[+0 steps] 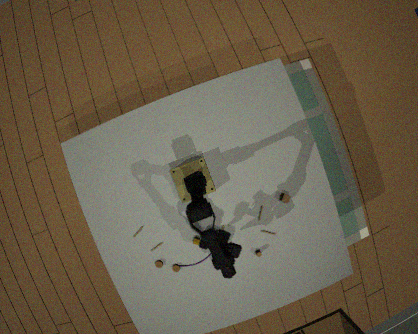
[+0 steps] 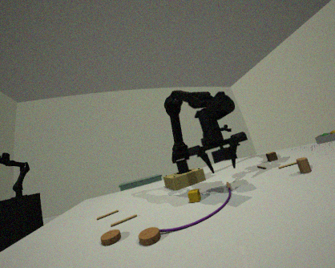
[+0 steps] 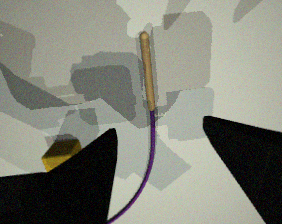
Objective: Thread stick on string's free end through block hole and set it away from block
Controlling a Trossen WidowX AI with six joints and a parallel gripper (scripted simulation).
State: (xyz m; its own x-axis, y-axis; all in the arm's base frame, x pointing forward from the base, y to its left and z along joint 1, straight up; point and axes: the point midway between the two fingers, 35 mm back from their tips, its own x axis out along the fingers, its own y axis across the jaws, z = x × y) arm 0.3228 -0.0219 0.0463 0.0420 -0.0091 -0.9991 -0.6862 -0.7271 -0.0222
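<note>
The stick (image 2: 228, 185) (image 3: 148, 75) lies on the table, joined to the purple string (image 1: 199, 261) (image 2: 206, 218) (image 3: 152, 145). The string curves back to the round wooden button (image 1: 176, 268) (image 2: 150, 236). My gripper (image 2: 224, 170) (image 3: 159, 128) is open and empty, above the table. In the wrist view the stick lies beyond the fingertips and the string runs between the fingers. A yellow block (image 1: 196, 241) (image 2: 194, 196) (image 3: 62, 155) sits by the left finger in the wrist view. A brown block (image 1: 285, 197) (image 2: 272, 156) stands farther off. I cannot make out a hole in either.
A loose disc (image 1: 159, 263) (image 2: 110, 237) lies beside the button. Two loose sticks (image 1: 138, 231) (image 1: 157, 246) lie near it, two more (image 1: 260, 213) (image 1: 268, 232) on the other side. A wooden cylinder (image 1: 258, 253) (image 2: 304, 165) stands there too. Arm shadows cross the table.
</note>
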